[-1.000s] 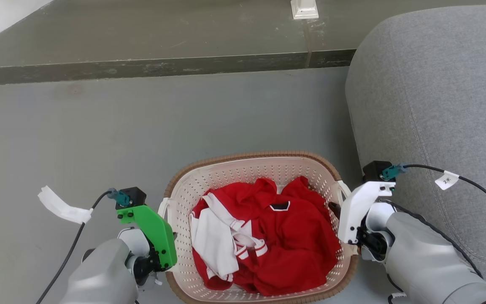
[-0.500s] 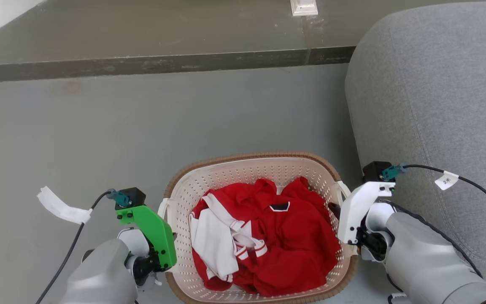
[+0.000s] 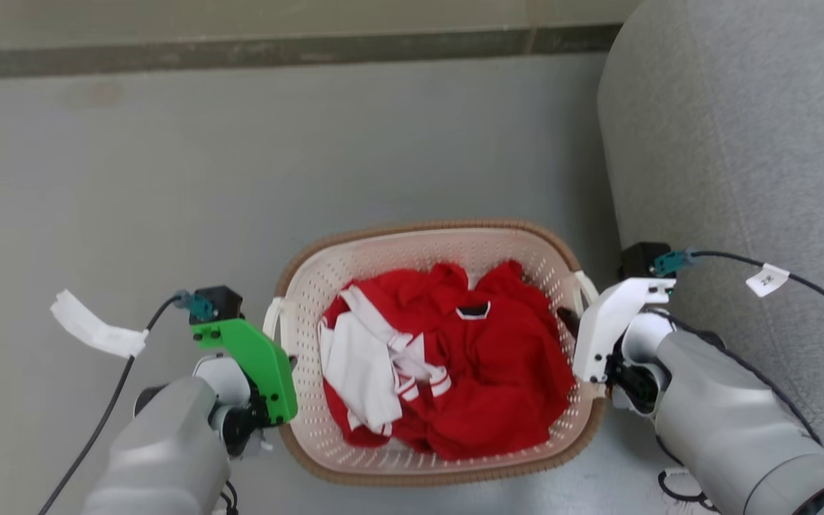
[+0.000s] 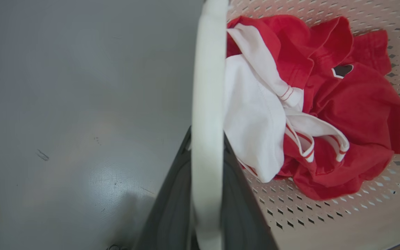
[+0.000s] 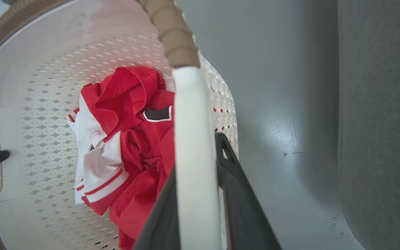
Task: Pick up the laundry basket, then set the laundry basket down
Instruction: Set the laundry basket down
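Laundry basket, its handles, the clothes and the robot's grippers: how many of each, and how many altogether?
Laundry basket: 1
Loop handles: 2
Pile of red and white clothes: 1
Grippers, left gripper and right gripper: 2
Total: 6

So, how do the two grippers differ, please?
The left gripper carries a green bracket, the right gripper a white bracket. The left gripper has bare floor beside it; the right gripper is next to the grey sofa. Both are shut on white side handles of the laundry basket.
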### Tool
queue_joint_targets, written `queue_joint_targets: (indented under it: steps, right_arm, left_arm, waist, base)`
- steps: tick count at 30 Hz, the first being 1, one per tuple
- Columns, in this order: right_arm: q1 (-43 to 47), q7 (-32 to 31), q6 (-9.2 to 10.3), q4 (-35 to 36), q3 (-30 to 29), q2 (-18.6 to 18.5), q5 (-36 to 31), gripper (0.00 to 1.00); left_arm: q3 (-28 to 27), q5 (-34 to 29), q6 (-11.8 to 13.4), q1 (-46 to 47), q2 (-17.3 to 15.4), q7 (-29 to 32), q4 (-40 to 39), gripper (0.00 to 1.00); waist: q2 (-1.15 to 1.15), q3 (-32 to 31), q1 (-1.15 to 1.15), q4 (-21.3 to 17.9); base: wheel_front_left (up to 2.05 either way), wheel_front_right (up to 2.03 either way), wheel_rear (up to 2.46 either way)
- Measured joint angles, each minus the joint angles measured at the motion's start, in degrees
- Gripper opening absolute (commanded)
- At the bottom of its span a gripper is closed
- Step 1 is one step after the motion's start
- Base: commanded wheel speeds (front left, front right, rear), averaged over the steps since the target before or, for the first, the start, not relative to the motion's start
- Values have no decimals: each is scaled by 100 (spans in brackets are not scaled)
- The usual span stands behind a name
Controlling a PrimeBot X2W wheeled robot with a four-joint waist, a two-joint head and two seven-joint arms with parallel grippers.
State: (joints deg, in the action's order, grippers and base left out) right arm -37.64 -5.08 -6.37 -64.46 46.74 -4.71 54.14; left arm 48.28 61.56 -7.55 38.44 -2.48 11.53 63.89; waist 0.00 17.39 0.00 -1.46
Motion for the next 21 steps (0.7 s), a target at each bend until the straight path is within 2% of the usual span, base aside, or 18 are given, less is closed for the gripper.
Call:
queue_joint_targets:
  steps: [21]
  right_arm:
    - [-719,420,0,209,66,-224,-10,0]
  left_arm:
    - [-3,-244,0,755,21,-721,15,0]
  waist:
    - [0,1358,0,140]
  base:
    - [0,0,0]
